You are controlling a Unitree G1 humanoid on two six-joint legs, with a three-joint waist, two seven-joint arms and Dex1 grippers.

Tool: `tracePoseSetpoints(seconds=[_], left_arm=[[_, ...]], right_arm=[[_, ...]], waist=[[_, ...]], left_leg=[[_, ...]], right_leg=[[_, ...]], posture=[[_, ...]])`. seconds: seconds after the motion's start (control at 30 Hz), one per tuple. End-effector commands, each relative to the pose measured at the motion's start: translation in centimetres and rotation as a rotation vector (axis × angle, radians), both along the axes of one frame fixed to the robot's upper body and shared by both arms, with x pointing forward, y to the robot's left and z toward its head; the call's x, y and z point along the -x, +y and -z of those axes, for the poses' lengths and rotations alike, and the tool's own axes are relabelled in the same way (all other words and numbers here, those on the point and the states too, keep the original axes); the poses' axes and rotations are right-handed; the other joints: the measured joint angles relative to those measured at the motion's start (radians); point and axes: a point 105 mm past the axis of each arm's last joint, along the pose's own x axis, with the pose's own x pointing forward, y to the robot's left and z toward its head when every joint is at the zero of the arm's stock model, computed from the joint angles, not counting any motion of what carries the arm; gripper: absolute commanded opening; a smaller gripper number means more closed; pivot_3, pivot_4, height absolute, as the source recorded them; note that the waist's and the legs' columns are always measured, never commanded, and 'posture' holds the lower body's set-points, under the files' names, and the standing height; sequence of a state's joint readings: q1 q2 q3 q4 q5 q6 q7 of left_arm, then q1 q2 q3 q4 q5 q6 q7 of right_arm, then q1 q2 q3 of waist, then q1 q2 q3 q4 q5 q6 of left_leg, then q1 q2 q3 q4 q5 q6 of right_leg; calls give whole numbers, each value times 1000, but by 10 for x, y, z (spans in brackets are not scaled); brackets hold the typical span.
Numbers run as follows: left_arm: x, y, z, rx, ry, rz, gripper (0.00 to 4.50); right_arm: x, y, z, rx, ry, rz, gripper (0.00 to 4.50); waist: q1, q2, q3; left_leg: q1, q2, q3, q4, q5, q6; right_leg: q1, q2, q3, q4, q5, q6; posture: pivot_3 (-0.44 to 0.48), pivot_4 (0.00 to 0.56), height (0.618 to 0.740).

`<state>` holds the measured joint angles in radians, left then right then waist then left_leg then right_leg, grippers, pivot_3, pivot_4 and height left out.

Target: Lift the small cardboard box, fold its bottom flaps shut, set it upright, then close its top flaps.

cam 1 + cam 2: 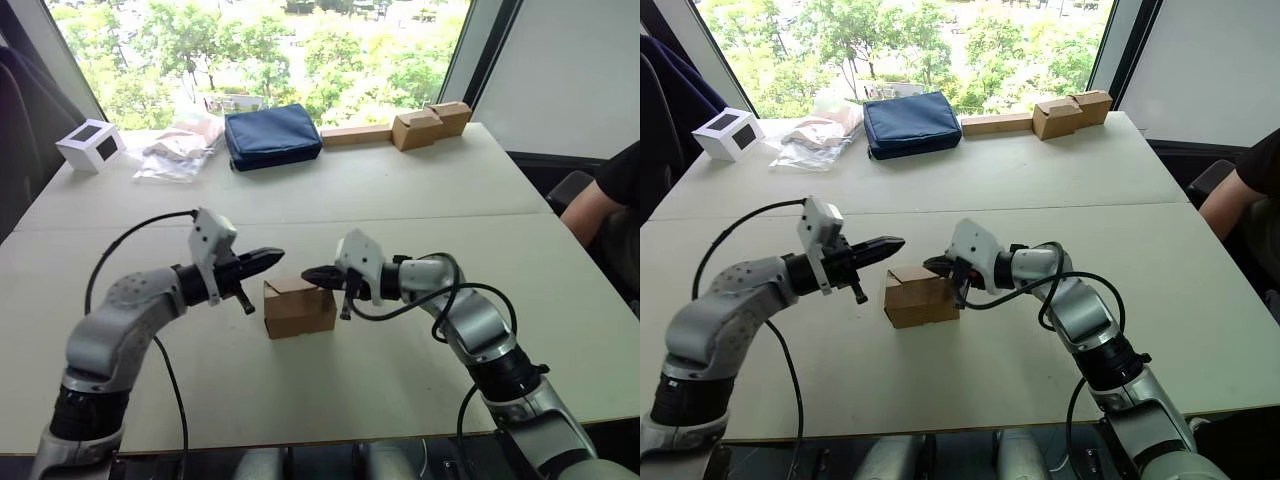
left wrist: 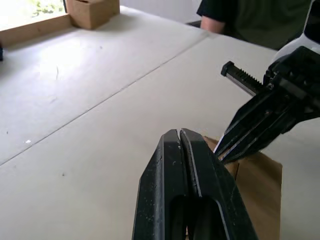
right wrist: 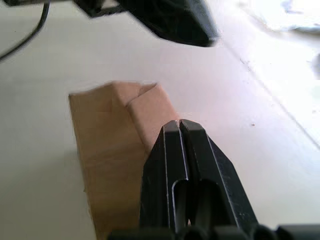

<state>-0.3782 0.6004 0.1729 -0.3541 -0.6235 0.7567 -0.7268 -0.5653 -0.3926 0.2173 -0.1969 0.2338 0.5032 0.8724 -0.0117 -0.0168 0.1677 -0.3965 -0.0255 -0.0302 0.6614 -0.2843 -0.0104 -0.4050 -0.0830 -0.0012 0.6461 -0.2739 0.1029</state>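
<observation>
The small cardboard box (image 1: 298, 308) stands on the white table (image 1: 330, 200) between my two arms, plain brown. Its top flaps (image 3: 142, 102) lie folded over, meeting in a seam. My left gripper (image 1: 277, 256) hovers just above the box's left top corner, fingers shut with nothing held. My right gripper (image 1: 306, 272) reaches in from the right, shut and empty, its tip over the box's top right edge. In the left wrist view the right gripper's fingers (image 2: 260, 107) cross above the box (image 2: 260, 175). The bottom flaps are hidden beneath the box.
At the far side lie a navy pouch (image 1: 272, 135), a white box with a black window (image 1: 92, 145), plastic bags (image 1: 180, 150) and joined tan boxes (image 1: 400, 128). A person's arm (image 1: 590, 205) shows at the right edge.
</observation>
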Motion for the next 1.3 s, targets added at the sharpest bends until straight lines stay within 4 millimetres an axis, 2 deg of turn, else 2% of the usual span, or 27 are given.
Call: tracePoseSetpoints(seconds=[0.03,0.1,0.27,0.4,0.5,0.6,0.77,1.3], left_arm=[[6,17,-9,-25,-13,-48,32],[15,28,0,-61,36,-63,32],[41,52,29,-156,152,-108,32],[62,61,53,-196,245,-106,32],[77,62,68,-189,296,-88,32],[89,61,82,-171,340,-76,32],[92,62,83,-85,370,-88,32],[89,69,92,-35,431,-95,32]], right_arm=[[7,-14,-32,-146,7,10,0],[13,-26,-34,-182,54,19,0],[31,-60,-19,-159,173,57,0],[46,-85,11,-57,298,106,0],[59,-95,29,7,357,112,0],[67,-101,39,26,400,121,0],[73,-108,51,71,425,133,0],[73,-106,53,75,421,131,0]], waist=[[0,0,0],[-2,0,0],[0,0,0],[4,1,0],[2,1,0],[-1,2,0],[6,2,0],[4,2,0]], left_leg=[[0,0,0,0,0,0],[0,0,0,-1,0,0],[0,0,0,-4,0,0],[0,0,0,-5,0,0],[5,0,1,-12,0,0],[4,0,1,-13,0,0],[5,0,1,-13,0,0],[5,0,1,-13,0,0]], right_leg=[[0,0,0,0,0,0],[0,0,0,0,0,0],[-1,-2,1,-2,0,0],[1,-5,0,-5,-2,-4],[6,-5,0,-14,-2,-5],[6,-5,0,-16,-2,-5],[6,-6,0,-16,-2,-6],[7,-6,0,-17,-1,-6]], posture=[[0,150,737],[0,150,737],[0,150,737],[0,150,737],[0,150,737],[0,150,737],[0,150,737],[0,150,737]])
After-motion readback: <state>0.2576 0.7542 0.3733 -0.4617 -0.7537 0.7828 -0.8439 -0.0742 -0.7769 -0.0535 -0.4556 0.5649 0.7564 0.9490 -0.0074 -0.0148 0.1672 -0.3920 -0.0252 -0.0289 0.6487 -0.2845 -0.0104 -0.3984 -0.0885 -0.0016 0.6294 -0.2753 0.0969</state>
